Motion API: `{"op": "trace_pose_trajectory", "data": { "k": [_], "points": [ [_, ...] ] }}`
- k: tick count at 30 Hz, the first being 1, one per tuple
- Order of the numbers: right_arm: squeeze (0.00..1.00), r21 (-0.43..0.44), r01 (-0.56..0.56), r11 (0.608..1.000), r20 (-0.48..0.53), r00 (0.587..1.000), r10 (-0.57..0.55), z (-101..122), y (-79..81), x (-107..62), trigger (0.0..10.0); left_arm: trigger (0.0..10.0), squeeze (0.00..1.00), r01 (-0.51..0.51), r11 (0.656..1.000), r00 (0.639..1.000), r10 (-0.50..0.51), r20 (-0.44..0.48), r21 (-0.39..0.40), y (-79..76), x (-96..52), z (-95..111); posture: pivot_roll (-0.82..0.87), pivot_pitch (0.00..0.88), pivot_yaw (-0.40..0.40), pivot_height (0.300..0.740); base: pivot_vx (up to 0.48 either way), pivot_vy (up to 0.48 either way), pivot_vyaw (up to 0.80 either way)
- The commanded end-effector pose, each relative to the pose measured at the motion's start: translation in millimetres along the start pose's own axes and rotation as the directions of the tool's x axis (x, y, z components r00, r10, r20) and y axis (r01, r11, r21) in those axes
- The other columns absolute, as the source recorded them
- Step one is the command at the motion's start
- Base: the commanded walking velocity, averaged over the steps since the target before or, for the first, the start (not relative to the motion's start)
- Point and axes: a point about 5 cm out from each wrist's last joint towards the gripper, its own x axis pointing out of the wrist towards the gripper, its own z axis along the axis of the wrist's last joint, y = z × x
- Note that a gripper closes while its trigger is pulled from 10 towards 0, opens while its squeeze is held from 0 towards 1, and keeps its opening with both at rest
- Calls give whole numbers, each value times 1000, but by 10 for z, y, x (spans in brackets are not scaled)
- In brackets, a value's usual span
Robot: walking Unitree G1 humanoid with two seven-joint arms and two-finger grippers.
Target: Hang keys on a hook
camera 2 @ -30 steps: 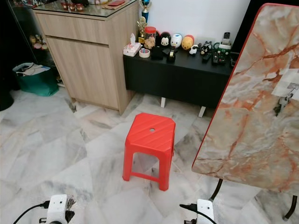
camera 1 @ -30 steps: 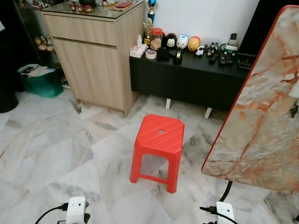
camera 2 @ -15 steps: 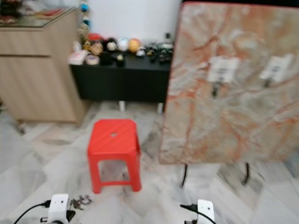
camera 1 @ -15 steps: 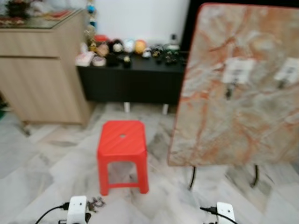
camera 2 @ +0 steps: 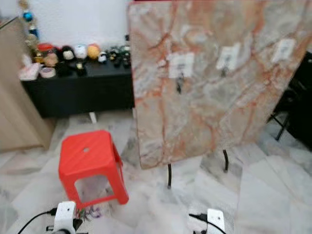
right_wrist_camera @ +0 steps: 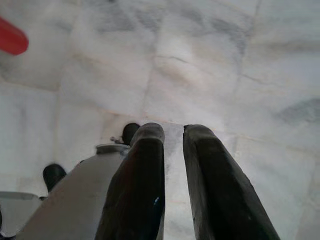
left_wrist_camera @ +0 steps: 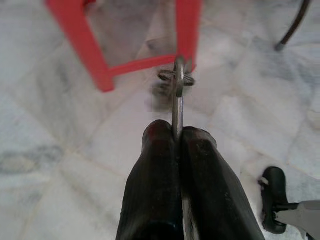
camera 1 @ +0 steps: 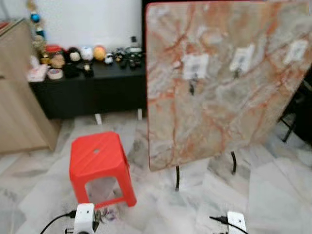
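Keys (left_wrist_camera: 177, 82) pinched tight in our left gripper (left_wrist_camera: 178, 137), ring clear for hooking — hooks (camera 1: 191, 87) at 1 o'clock; right gripper (right_wrist_camera: 172, 132) slightly parted, empty.

A bright red plastic stool (camera 1: 97, 163) stands on a pale grey-white marble floor (camera 1: 273, 195) with darker grey veins. A tipped-up tabletop (camera 1: 219, 78) is cream marble streaked with orange-red, edged in red, carrying white hook plates (camera 1: 195, 66). A low black cabinet (camera 1: 87, 90) sits against a white wall (camera 1: 87, 22). The black fingers (left_wrist_camera: 200, 190) of the left gripper (left_wrist_camera: 179, 134) pinch silvery metal keys (left_wrist_camera: 176, 82).
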Motion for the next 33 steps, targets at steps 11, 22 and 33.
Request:
{"op": "trace_pose_trajectory", "data": {
  "k": [11,22,33],
  "points": [
    [0,24,14,1000,29,999,-14,189,-74,0,10000,10000,0,17,1000,1000,-17,-3,19,-50,9,11,41,0,-41,740,0,0,-673],
    [0,46,11,999,31,999,-13,151,-47,2,10000,10000,0,24,999,1000,-24,0,24,-75,13,18,43,0,-45,740,0,0,-613],
    [0,73,10,997,56,998,-14,202,-63,0,10000,10000,0,27,999,1000,-26,-7,23,-89,5,-14,41,0,-48,740,0,-138,0]
  ]
}}
